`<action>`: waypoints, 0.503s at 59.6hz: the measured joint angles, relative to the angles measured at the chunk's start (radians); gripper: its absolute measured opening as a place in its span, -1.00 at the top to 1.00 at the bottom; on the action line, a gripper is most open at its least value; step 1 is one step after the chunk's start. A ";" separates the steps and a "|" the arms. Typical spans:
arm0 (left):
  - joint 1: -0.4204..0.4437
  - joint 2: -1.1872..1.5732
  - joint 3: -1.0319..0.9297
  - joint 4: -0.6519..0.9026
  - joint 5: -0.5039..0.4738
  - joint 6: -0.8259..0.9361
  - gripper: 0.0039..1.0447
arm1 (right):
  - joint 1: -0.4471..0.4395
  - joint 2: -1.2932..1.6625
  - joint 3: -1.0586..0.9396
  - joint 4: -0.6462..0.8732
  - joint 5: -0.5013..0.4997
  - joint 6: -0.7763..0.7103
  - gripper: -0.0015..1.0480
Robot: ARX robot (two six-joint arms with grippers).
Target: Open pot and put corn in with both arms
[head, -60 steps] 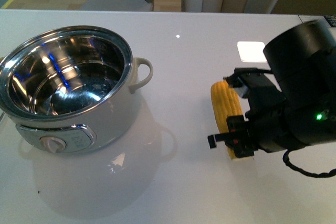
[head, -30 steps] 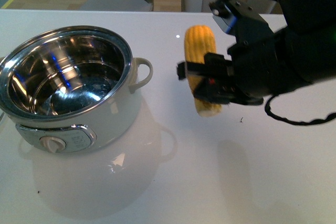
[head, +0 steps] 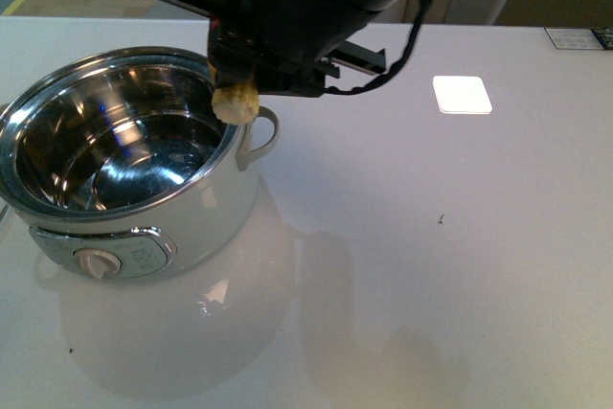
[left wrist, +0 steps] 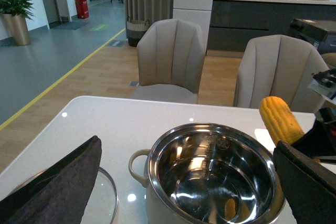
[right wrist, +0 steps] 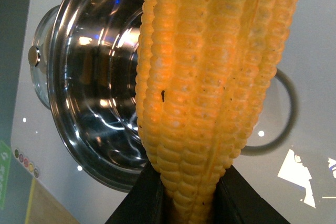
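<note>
- The corn (head: 236,101) hangs in the upper left-centre of the front view, pale end down, just above the pot's right rim by the loop handle. It is not yet inside.
- The pot (head: 206,227) stands at the left of that view, open, its steel inside empty.
- The lid (left wrist: 107,203) lies on the table just beside the pot, so the opening step looks done. What seems left is to carry the corn over the bowl and let go.
- The right gripper (head: 239,55) is clamped around the corn.
- The left gripper (left wrist: 186,145) has its jaws spread wide with nothing held.
- Half a second earlier the corn was over the bare table (head: 460,265), right of the pot. A second earlier it was low at the right of the frame.
</note>
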 joint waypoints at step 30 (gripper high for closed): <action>0.000 0.000 0.000 0.000 0.000 0.000 -0.87 | 0.081 0.168 0.214 -0.097 -0.027 0.041 0.73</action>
